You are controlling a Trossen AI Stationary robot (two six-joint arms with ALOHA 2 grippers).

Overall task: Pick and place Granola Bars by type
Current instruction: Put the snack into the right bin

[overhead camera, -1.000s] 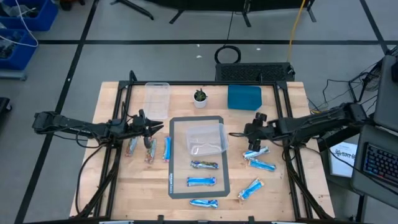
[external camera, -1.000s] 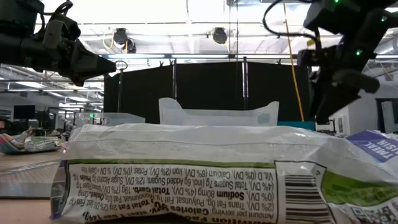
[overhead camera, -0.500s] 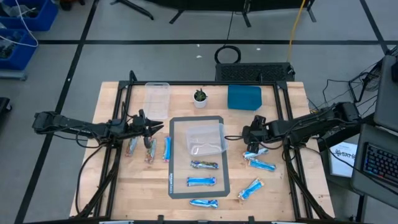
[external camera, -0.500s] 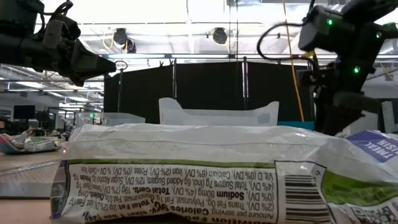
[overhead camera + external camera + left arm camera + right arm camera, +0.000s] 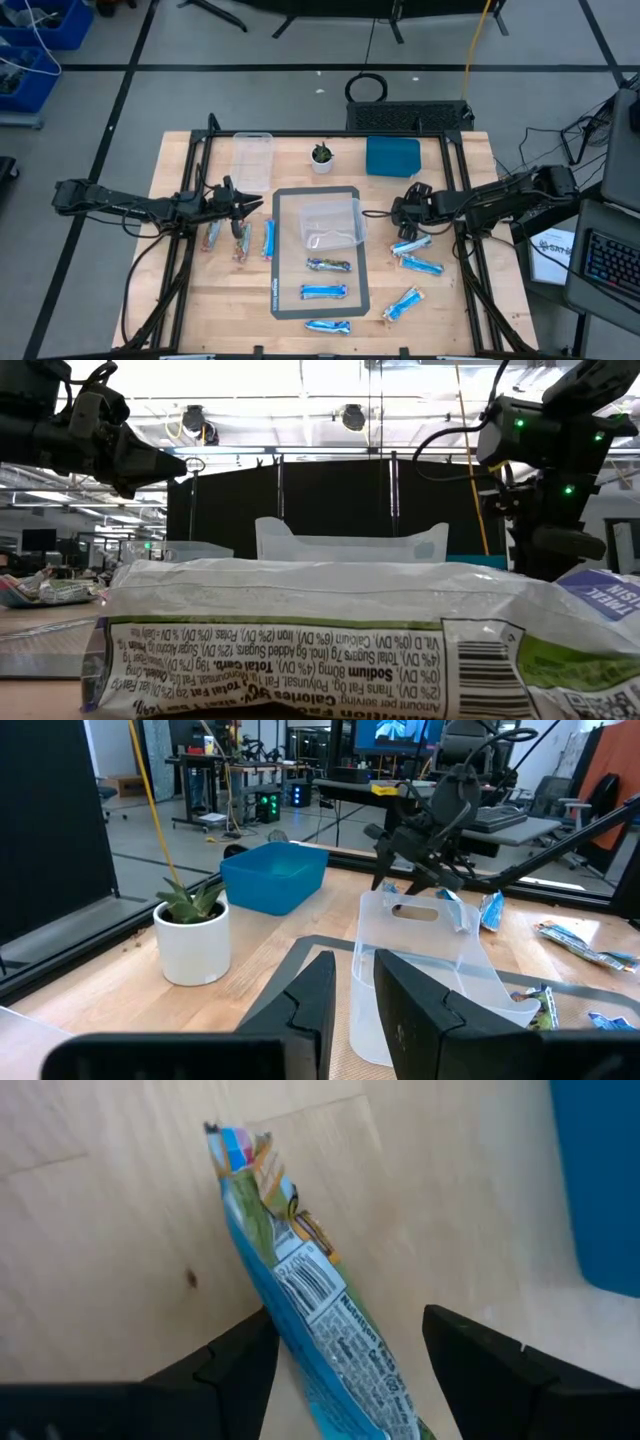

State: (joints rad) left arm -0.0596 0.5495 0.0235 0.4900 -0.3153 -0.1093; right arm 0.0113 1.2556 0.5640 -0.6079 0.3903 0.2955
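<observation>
Low view: nearly blocked by one granola bar wrapper [image 5: 330, 635] lying close to the lens, nutrition print upside down; a second wrapper [image 5: 605, 592] is cut off at the frame edge. Behind them only the top rim of the clear plastic tub [image 5: 350, 542] shows.

Right gripper [image 5: 408, 222]: hovers low over the wooden tabletop [image 5: 450, 300], fingers [image 5: 235, 1365] spread wide apart with nothing clamped. In the right wrist view a blue granola bar [image 5: 310, 1320] lies flat on the tabletop between the two fingers, barcode and nutrition panel up; its near end runs out of frame. High view puts this bar [image 5: 411, 245] just under the gripper, with two more blue bars [image 5: 421, 265] [image 5: 401, 303] farther out on the same side. The blue square bin [image 5: 392, 157] is just beyond the gripper; contents cannot be made out.

Left gripper [image 5: 254, 204]: held above the tabletop beside the dark-bordered mat [image 5: 283, 300], fingers [image 5: 305, 1010] a narrow gap apart, nothing between them. Three bars [image 5: 240, 241] lie side by side just below it; types are hard to tell, one looks brownish.

Containers: the clear tub [image 5: 330, 222] on the mat, between the grippers, looks empty. Two bars [image 5: 325, 292] lie on the mat beside it, one darker, one blue; another blue one lies just off the mat's near edge. A second clear tub [image 5: 252, 160] sits beyond the left gripper, nothing visible inside. Small potted plant [image 5: 192, 935] between that tub and the bin.
</observation>
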